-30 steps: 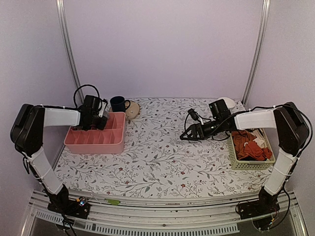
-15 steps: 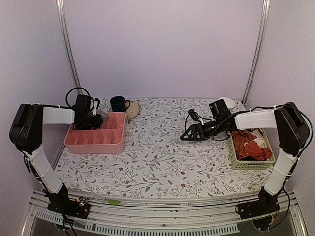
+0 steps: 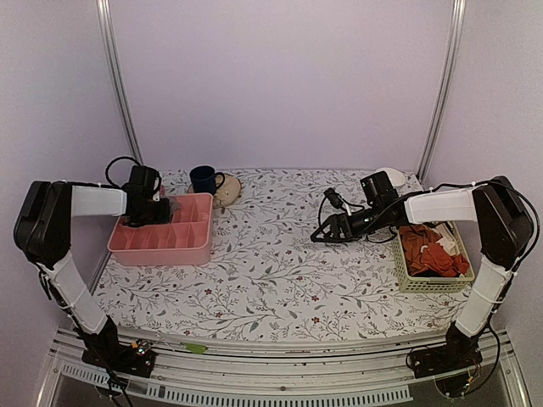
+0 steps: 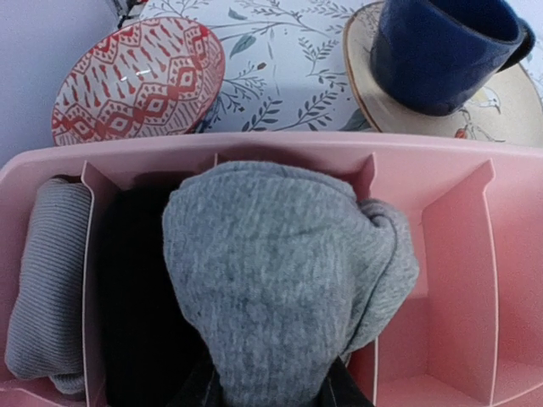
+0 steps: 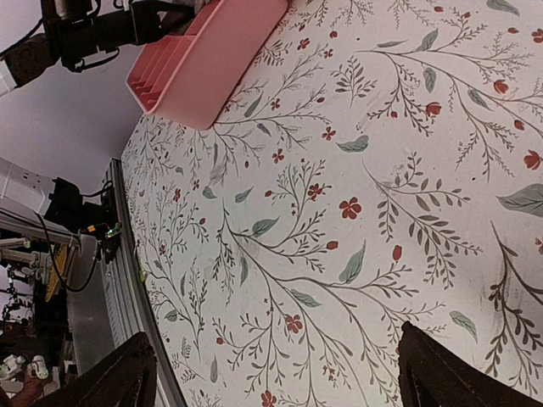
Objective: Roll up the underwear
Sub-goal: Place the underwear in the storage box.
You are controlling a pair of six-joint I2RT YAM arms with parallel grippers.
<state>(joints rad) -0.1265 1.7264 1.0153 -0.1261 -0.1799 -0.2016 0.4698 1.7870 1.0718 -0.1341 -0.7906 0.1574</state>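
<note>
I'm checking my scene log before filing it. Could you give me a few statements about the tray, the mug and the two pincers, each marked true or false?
1. The left pincer holds the rolled underwear at the pink tray. True.
2. The mug is red. False: it is blue and stands on a beige plate.
3. The right pincer grips an orange garment. False: it is open and empty over the table; the garments lie in the basket.
4. A ribbed roll fills the tray's leftmost compartment in the left wrist view. True.
5. The patterned bowl sits inside the tray. False: it is on the table behind it.
</note>
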